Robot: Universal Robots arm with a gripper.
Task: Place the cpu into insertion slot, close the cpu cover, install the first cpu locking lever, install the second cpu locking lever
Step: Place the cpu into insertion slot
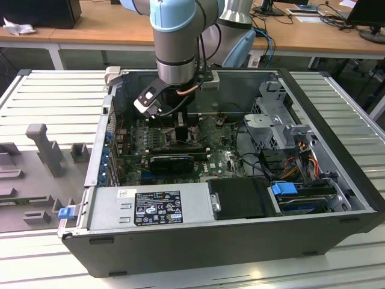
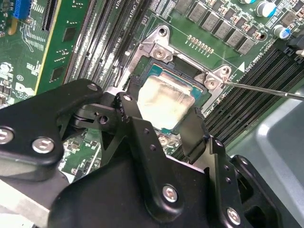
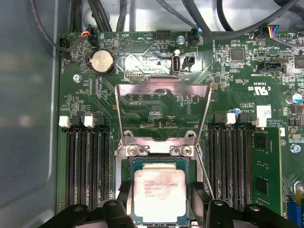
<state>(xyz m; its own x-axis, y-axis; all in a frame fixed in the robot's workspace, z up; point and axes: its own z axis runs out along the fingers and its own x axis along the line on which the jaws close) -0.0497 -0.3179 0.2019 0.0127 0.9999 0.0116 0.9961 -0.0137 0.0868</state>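
Gripper fingers are clamped on two opposite sides of the cpu, which you see sitting in the insertion slot. Its silvery top carries small print, not read. One thin locking lever runs off the slot's corner. Two banks of memory slots flank it. Beyond, the cpu cover stands hinged up. One coin cell lies past it. In the exterior view you find one labelled power supply.

Grey slatted worktable in front, long wooden desks with tangled cables behind.
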